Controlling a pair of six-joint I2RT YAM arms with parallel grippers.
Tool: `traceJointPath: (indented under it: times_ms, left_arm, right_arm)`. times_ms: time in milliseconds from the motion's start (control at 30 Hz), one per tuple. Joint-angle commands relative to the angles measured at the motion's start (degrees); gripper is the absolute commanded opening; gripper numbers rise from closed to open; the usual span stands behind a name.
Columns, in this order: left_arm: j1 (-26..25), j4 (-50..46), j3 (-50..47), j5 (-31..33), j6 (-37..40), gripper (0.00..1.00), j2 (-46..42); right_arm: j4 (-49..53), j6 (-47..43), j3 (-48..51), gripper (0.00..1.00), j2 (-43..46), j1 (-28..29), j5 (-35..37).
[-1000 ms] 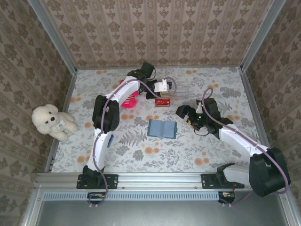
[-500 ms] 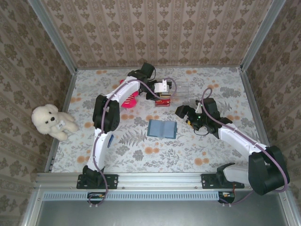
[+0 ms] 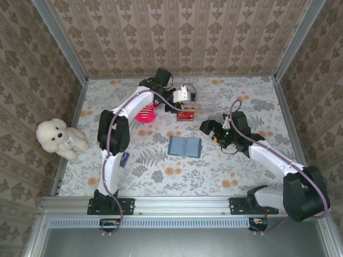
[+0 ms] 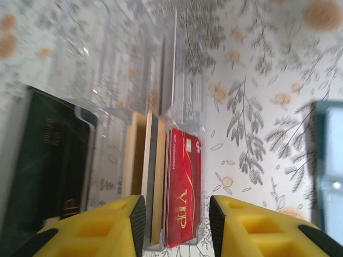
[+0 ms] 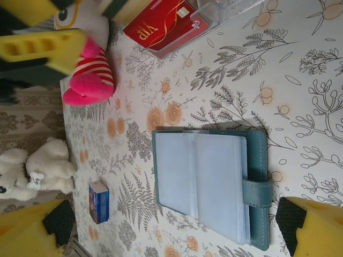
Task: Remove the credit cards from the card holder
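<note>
The teal card holder (image 3: 184, 146) lies open and flat mid-table, its pale inner sleeves (image 5: 214, 187) facing up and showing no card. My right gripper (image 5: 171, 219) hovers over it, open wide, yellow fingers (image 5: 316, 227) clear of both ends; from above it (image 3: 210, 130) sits just right of the holder. A red credit card (image 4: 185, 182) stands on edge at the near end of a clear tray (image 4: 134, 69), beside a gold card (image 4: 138, 155) and a black one (image 4: 48, 160). My left gripper (image 4: 177, 227) is open, its pads on either side of the red card without touching. From above it (image 3: 185, 104) hangs over the cards (image 3: 186, 115).
A pink striped toy (image 3: 146, 113) lies left of the tray. A white plush dog (image 3: 56, 138) sits at the left wall. A small blue box (image 5: 99, 201) rests near the left arm. Patterned walls close in the table on three sides.
My left gripper has opened, letting go of the red card in the tray, and has drawn back a little up-left. The right arm and the card holder have stayed put.
</note>
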State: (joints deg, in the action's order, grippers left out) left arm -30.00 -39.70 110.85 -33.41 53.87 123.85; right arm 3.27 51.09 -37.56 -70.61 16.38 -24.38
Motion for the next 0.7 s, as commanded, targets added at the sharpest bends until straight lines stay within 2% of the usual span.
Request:
traceJointPath:
  times_ms: [0,67,200,333,500,533,667]
  left_arm:
    - [1.21,6.96,-4.27,-4.69,-6.58,0.43,-7.73]
    - [1.68,9.69,-6.73,-3.82,-9.73,0.47,-10.1]
    - [1.87,11.89,-9.48,2.28,-14.78,0.53,-12.45]
    - [2.47,17.09,-13.31,8.58,-25.09,0.62,-15.48]
    - [3.5,29.76,-26.79,17.01,-36.9,0.8,-23.38]
    - [5.05,31.68,-28.95,18.84,-39.12,0.83,-24.53]
    - [8.62,32.55,-34.67,23.3,-48.81,0.93,-28.45]
  right_arm:
    - [3.89,-1.9,-1.56,1.0,0.89,0.85,2.09]
    - [4.99,-2.62,-2.08,1.0,1.06,1.56,2.76]
    - [5.14,-2.88,-2.14,1.0,1.44,2.5,3.64]
    - [9.07,-4.73,-4.35,1.0,0.58,5.28,8.12]
    - [16.53,-7.74,-10.56,0.99,-3.71,13.18,18.56]
    - [17.7,-8.25,-12.03,0.99,-4.87,14.92,20.47]
    - [21.58,-9.23,-18.64,0.98,-13.3,21.49,26.0]
